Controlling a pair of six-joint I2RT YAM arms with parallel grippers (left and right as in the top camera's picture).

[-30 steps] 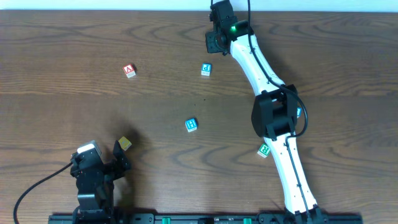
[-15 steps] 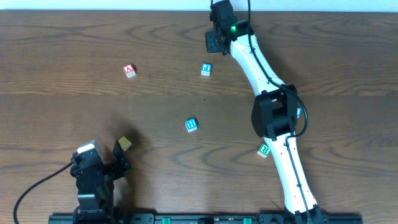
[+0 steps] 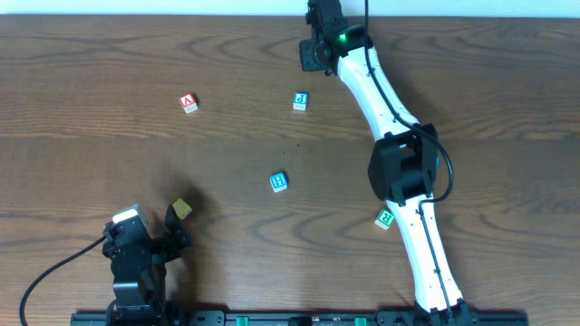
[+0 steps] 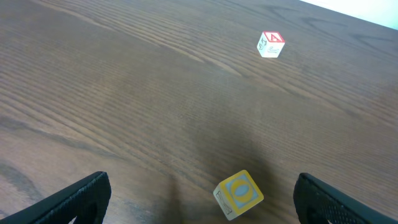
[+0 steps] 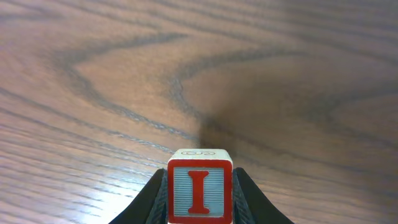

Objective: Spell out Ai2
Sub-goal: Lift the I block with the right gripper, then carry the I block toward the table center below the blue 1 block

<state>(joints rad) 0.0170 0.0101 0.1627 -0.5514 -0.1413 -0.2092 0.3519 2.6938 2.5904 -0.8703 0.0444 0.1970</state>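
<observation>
My right gripper (image 5: 199, 199) is shut on a red "I" block (image 5: 199, 191) and holds it just above the table; in the overhead view it (image 3: 314, 54) reaches to the far edge, where the block is hidden. A red "A" block (image 3: 188, 102) lies at the far left and shows in the left wrist view (image 4: 270, 44). My left gripper (image 3: 161, 237) is open and empty near the front edge, with a yellow block (image 4: 238, 194) on the table beyond its fingers (image 4: 199, 199).
A blue block (image 3: 301, 100) lies at the far middle. Another blue block (image 3: 279, 182) lies at the table's centre. A green block (image 3: 385, 218) and a partly hidden blue block (image 3: 436, 164) lie beside my right arm. The yellow block also shows in the overhead view (image 3: 183, 208).
My right gripper has moved slightly further toward the far edge with the I block. The left arm has not moved.
</observation>
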